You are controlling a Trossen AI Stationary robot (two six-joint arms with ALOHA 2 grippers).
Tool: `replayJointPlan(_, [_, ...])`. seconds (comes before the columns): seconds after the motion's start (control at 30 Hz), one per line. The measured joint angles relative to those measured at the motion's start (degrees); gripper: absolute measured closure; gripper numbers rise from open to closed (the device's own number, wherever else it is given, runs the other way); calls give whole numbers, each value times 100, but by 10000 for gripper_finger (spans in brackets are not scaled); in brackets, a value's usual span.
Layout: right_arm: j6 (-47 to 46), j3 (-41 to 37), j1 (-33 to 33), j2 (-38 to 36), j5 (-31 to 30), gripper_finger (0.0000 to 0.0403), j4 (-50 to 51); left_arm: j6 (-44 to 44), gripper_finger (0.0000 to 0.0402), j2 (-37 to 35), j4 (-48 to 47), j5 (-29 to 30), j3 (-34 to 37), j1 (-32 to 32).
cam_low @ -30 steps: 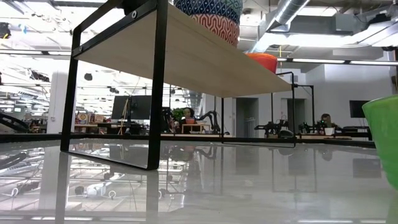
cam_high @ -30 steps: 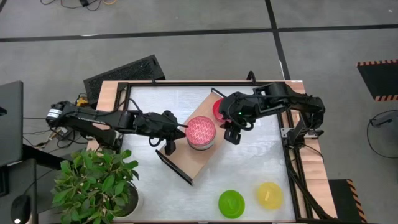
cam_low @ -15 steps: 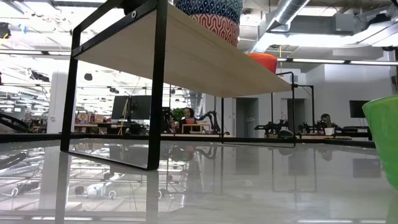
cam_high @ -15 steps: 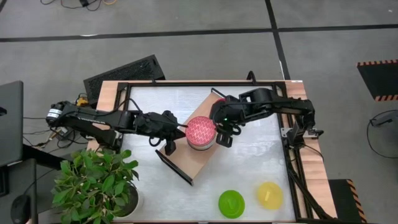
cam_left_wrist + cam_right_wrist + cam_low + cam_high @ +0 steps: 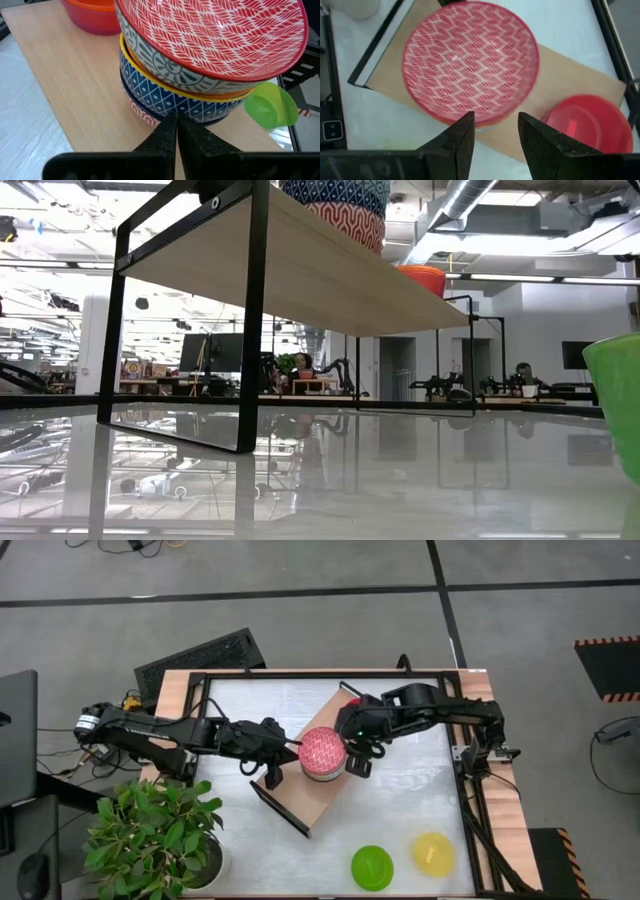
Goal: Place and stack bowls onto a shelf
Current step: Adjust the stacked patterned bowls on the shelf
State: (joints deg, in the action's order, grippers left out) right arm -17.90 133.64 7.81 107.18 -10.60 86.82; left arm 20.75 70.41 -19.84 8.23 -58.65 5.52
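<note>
A stack of several lattice-patterned bowls (image 5: pixel 323 752), pink one on top (image 5: pixel 470 65), stands on the light-wood shelf (image 5: pixel 300 795). A plain red bowl (image 5: pixel 585 122) sits on the shelf behind it. My left gripper (image 5: pixel 290 747) is shut and lies low over the board, its tips (image 5: pixel 176 120) at the stack's foot. My right gripper (image 5: pixel 357 762) is open and hovers above the stack's right edge, with its fingers (image 5: pixel 462 135) clear of the pink bowl. The green bowl (image 5: pixel 372 867) and the yellow bowl (image 5: pixel 434 853) rest on the table. My left gripper's shut fingertips point slantwise down, from the table's left, at the lowest bowl of the stack (image 5: pixel 150 112). I cannot tell whether they touch it.
The shelf (image 5: pixel 300 275) stands slantwise on black end frames over the white tabletop (image 5: pixel 400 810). The green bowl (image 5: pixel 615 400) is close to the near edge. A potted plant (image 5: pixel 150 830) stands at the near left corner. A large black panel lies beyond the far left edge.
My right gripper has moved toward the table's left, from beside the red bowl to over the stack's right edge, and has then held still. Its arm now covers most of the red bowl in the high view. The left gripper and the bowls have stayed put.
</note>
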Motion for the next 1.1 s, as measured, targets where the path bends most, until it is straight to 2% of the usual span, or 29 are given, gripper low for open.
replayJointPlan(0.77, [-113,-2,3,0,1,227,142,-63,401,0,1,9,-2,0])
replayJointPlan(1.1, [85,-2,-32,0,-85,227,-175,-63,401,0,1,11,-2,0])
